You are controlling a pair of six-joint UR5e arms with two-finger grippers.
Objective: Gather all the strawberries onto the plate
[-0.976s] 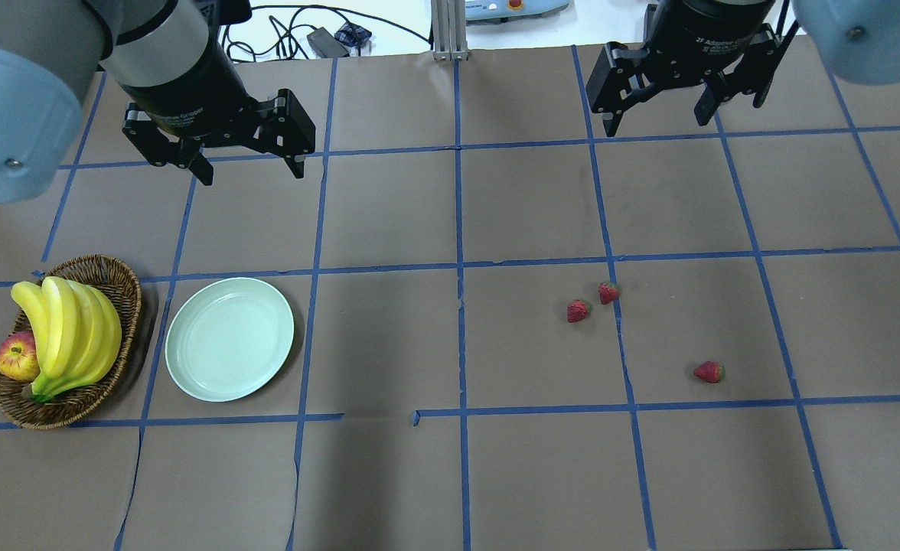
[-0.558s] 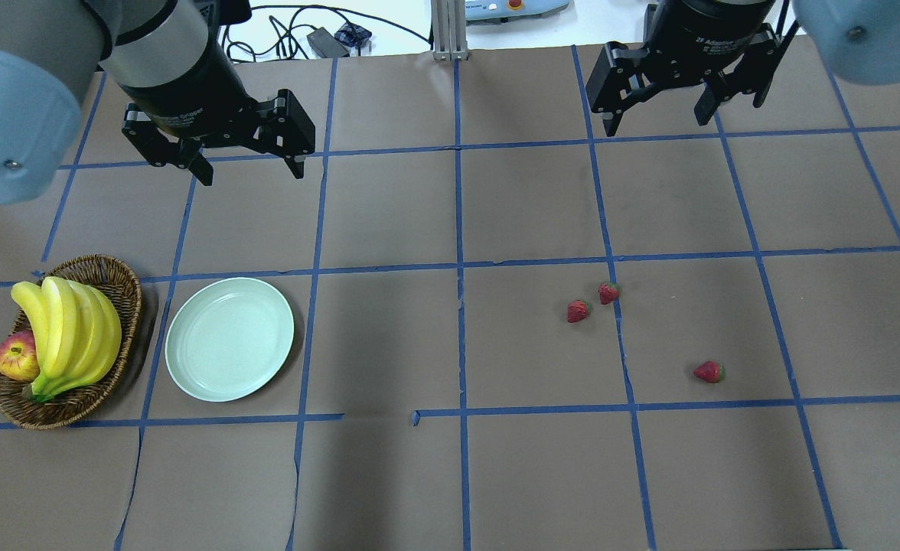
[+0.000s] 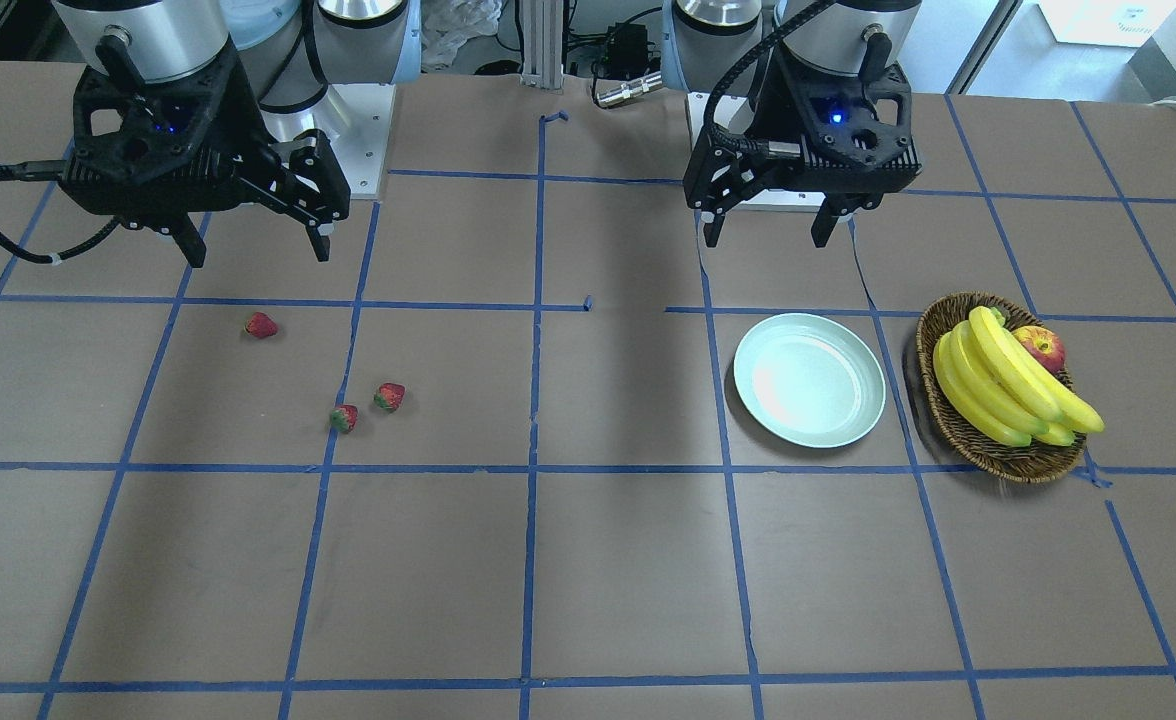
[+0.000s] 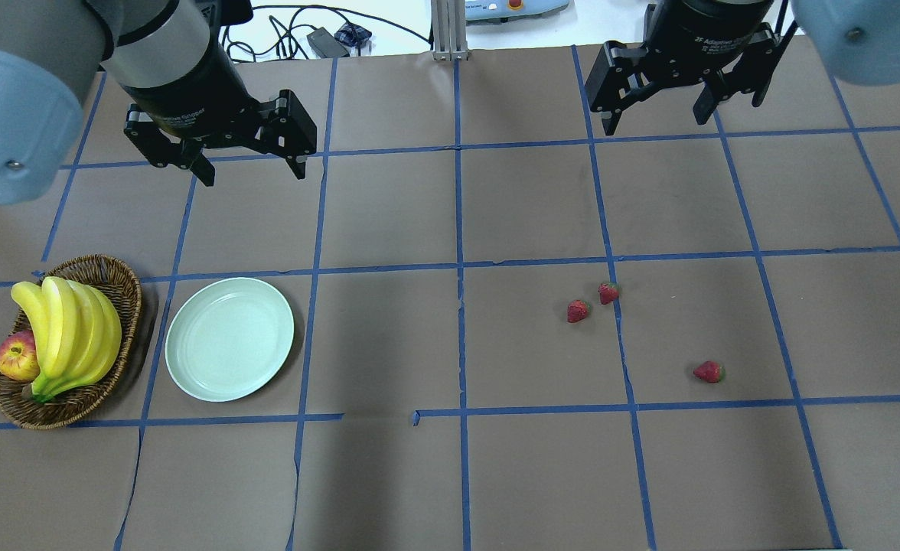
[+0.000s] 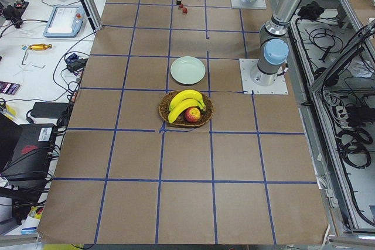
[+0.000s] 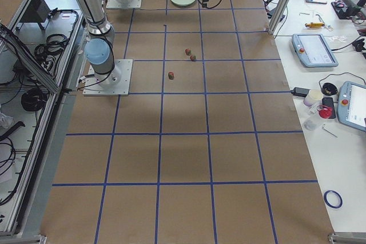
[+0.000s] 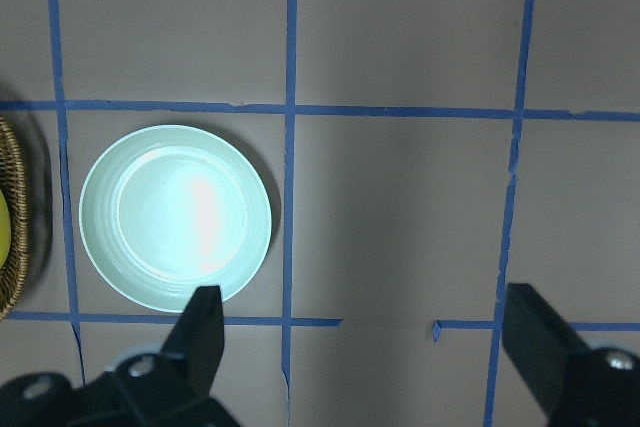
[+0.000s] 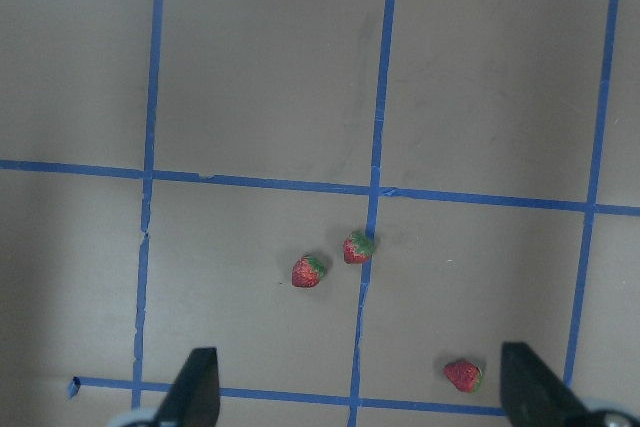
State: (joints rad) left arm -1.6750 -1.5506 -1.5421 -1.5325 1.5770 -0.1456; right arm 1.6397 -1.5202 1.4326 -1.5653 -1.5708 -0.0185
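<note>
Three small red strawberries lie on the brown table on the right half of the overhead view: two close together [image 4: 578,311] [image 4: 608,292] and one apart [image 4: 709,372]. They also show in the front view [image 3: 260,325] [image 3: 389,397] [image 3: 344,418] and in the right wrist view [image 8: 308,271] [image 8: 358,246] [image 8: 463,375]. The pale mint-green plate [image 4: 229,339] [image 3: 809,380] [image 7: 175,215] sits empty at the left, next to a basket. My left gripper [image 4: 249,170] is open, high above the table behind the plate. My right gripper [image 4: 653,122] is open, high behind the strawberries.
A brown wicker basket [image 4: 125,287] with bananas [image 4: 71,329] and a red-yellow apple [image 4: 15,357] stands left of the plate. Blue tape lines grid the table. Cables and devices lie beyond the far edge.
The right gripper, the left gripper, strawberries and plate have not moved.
</note>
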